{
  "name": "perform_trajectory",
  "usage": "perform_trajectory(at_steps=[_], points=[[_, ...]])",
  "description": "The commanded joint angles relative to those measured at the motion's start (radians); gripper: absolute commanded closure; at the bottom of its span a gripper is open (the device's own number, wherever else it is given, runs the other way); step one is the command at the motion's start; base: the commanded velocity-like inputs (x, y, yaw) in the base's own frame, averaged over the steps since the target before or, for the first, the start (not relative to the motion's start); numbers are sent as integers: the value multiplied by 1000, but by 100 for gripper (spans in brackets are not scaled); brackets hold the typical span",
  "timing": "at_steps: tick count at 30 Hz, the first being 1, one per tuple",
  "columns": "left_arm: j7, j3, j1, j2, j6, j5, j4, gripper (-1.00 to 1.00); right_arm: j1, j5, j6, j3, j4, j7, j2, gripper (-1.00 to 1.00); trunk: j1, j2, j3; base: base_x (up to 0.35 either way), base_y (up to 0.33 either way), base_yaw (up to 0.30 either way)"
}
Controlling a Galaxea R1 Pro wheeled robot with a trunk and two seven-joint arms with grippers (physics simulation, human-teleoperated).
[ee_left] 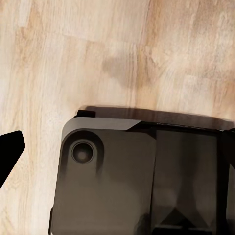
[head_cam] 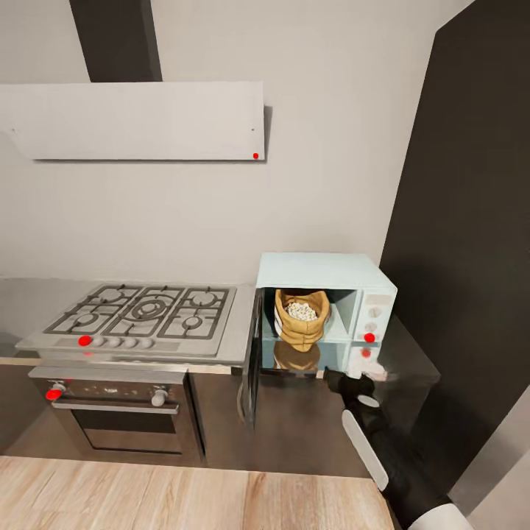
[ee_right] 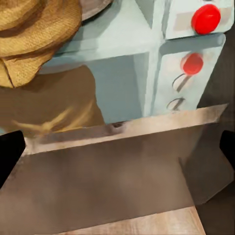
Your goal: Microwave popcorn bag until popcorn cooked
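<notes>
The pale-blue microwave (head_cam: pixel 324 276) stands on the grey countertop (head_cam: pixel 414 359) with its door (head_cam: pixel 252 353) swung open to the left. Inside it, the tan popcorn bag (head_cam: pixel 300 330) sits upright, white popcorn (head_cam: pixel 301 311) filling its mouth. My right gripper (head_cam: pixel 338 380) hovers open and empty just in front of the microwave's lower right corner, below the knob panel (head_cam: pixel 372 316). In the right wrist view the bag (ee_right: pixel 34 39) and a red button (ee_right: pixel 205 18) lie beyond the open right gripper (ee_right: pixel 117 152), over the glossy countertop (ee_right: pixel 112 171). My left gripper (ee_left: pixel 117 154) hangs over the floor with one dark fingertip (ee_left: pixel 10 152) visible.
A steel gas hob (head_cam: pixel 140 313) with black grates sits left of the microwave, over a built-in oven (head_cam: pixel 118 412). A range hood (head_cam: pixel 132 121) hangs above. A tall dark cabinet (head_cam: pixel 464 221) walls the right side. My dark base (ee_left: pixel 137 181) stands on the wooden floor (ee_left: pixel 98 58).
</notes>
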Motion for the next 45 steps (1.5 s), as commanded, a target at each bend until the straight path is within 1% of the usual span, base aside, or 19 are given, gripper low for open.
perform_trajectory(at_steps=[1,2,4,5,8,9,12,15,16,18,23,25,28,30,35,38,45], points=[[-1,5,-1,-1,-3,3,1,-100,-7,-1,-115,86,69,19,-1,-100,1,-2,-2,0,0,0],[-1,6,-1,-1,-3,3,1,-100,-24,1,-247,164,169,48,4,-100,1,-2,-2,0,0,0],[-1,6,-1,-1,-4,3,1,-100,-50,3,-342,194,240,71,17,-100,1,-2,-2,0,0,0],[-1,6,-1,-1,-4,3,1,-100,-81,5,-413,207,313,108,32,-100,1,-2,-2,0,0,0],[-1,6,-1,-1,-3,3,1,-100,-150,6,-480,215,452,179,42,-100,1,-2,-2,0,0,0],[-1,6,-1,-1,-3,3,1,-100,-185,6,-520,217,523,209,47,-100,1,-2,-2,0,0,0],[-1,6,-1,0,-3,3,1,-100,-225,6,-570,218,609,242,50,-100,1,-2,-2,0,0,0],[-1,6,-1,-1,-3,3,1,-100,-268,8,-592,219,664,257,51,-100,1,-2,-2,0,0,0],[-1,6,-1,-1,-3,3,1,-100,-280,14,-596,219,680,260,51,-100,1,-2,-2,0,0,0],[-1,6,-1,-2,-3,3,1,-100,-294,22,-599,219,691,261,52,-100,1,-2,-2,0,0,0],[-1,7,-2,-1,-3,3,1,-100,-321,26,-601,218,714,262,59,-100,1,-2,-2,62,0,0],[-1,7,-1,-1,-3,3,1,-100,-326,27,-607,218,747,262,69,-100,1,-2,-2,258,0,0],[-1,6,-1,-1,-3,3,1,-100,-329,36,-640,226,790,263,89,-100,1,-2,-2,261,0,0],[-1,6,-1,-2,-3,3,1,-100,-329,52,-653,236,800,263,99,-100,1,-2,-2,94,0,0],[-1,7,-1,-1,-3,3,1,-100,-329,61,-659,241,805,263,123,-100,1,-2,-2,16,0,0],[-1,7,-1,-1,-3,3,2,-100,-329,61,-660,243,806,263,128,-100,1,-2,-2,12,0,0],[-1,7,-1,0,-3,3,2,-100,-330,61,-660,243,806,262,127,-100,1,-2,-2,125,0,0]])
